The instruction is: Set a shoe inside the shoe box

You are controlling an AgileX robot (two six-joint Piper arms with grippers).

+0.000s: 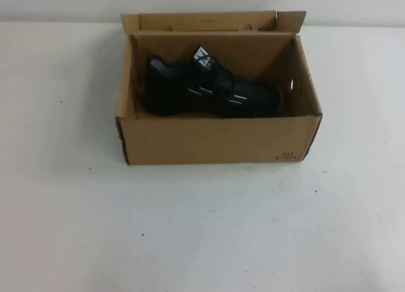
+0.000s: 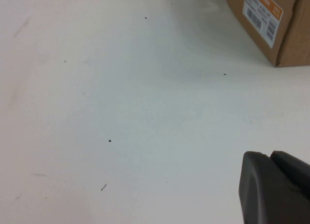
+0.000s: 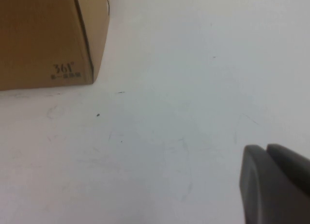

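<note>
Nearest the robot, bare white tabletop (image 1: 202,241) fills the foreground of the high view, and neither arm appears there. Each wrist view shows its own gripper low over this surface: the left gripper (image 2: 271,158) with fingers together and holding nothing, the box's labelled corner well apart from it; the right gripper (image 3: 267,151) likewise with fingers together and empty, the box's printed corner well apart. Beyond the bare foreground, toward 12 o'clock, stands the shoe box (image 1: 209,140), open-topped, flaps upright, small black print at its 5 o'clock corner. Inside it lies the shoe (image 1: 209,93), on the box floor along the far wall, its white tongue label uppermost; the toe appears to point toward 3 o'clock, though the dark interior makes this uncertain. Judged from this arrangement, the placing step is complete and both arms are parked clear of the box. What remains calls for little: at most, keeping the arms withdrawn. Nothing else stands on the tabletop near the box, and nothing obstructs it.
</note>
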